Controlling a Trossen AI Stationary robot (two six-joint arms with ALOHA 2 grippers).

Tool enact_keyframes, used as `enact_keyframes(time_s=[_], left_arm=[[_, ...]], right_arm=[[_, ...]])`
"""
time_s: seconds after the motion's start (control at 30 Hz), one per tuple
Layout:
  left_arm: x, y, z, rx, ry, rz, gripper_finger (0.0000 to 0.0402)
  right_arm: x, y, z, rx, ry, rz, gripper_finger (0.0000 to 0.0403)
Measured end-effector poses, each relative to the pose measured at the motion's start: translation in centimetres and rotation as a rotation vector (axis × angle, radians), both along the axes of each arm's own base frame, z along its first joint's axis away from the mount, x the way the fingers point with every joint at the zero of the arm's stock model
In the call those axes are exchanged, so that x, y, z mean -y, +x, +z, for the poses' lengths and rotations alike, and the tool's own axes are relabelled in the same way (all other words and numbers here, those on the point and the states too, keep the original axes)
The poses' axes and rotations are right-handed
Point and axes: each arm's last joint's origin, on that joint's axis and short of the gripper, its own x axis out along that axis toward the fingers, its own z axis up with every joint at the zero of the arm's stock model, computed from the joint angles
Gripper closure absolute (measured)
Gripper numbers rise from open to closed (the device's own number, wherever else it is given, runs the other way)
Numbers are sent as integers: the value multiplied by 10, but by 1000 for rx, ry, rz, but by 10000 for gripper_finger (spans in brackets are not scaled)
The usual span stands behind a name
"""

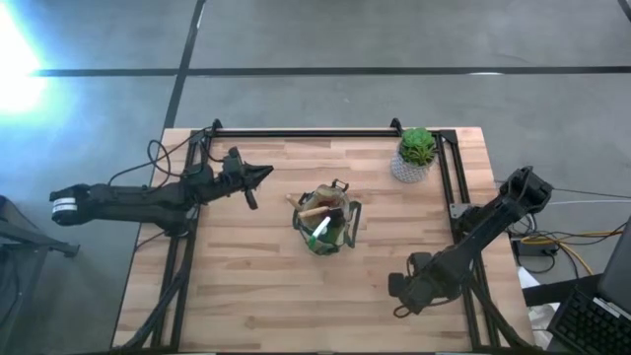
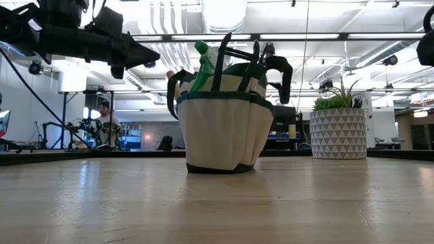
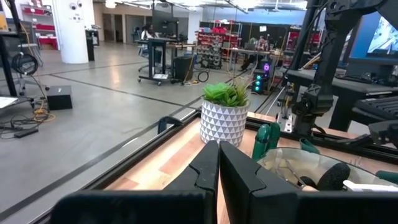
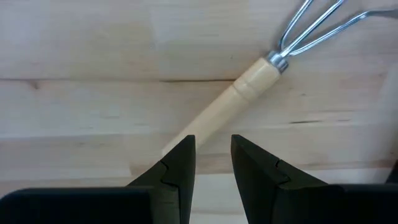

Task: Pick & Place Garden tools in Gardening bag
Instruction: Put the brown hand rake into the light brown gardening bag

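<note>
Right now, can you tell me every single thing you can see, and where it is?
gardening bag: one, beige with dark green trim, middle of the table
garden tools in the bag: several, green and dark, sticking out of the top
hand fork: one, wooden handle with metal prongs, flat on the table under the right arm
plant: one, green in a white pot, far right corner
table: one, light wood
people: at least two, far off in the room
left end effector: one, dark, shut, left of the bag
right end effector: one, dark, open, over the fork's handle
</note>
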Motion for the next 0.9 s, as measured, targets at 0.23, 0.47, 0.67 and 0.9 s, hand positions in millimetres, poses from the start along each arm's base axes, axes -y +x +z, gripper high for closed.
enact_keyframes(time_s=[0.23,0.47,0.67,0.9], left_arm=[[0,0,-1,-12,-3,0,385],[0,0,-1,-12,-3,0,384],[0,0,-1,-11,-3,0,385],[0,0,-1,-10,-3,0,385]], right_arm=[[2,-5,-10,-18,13,3,307],[7,-11,-30,13,68,5,307],[11,-15,-38,-5,57,5,307],[14,-18,-46,-6,65,7,307]])
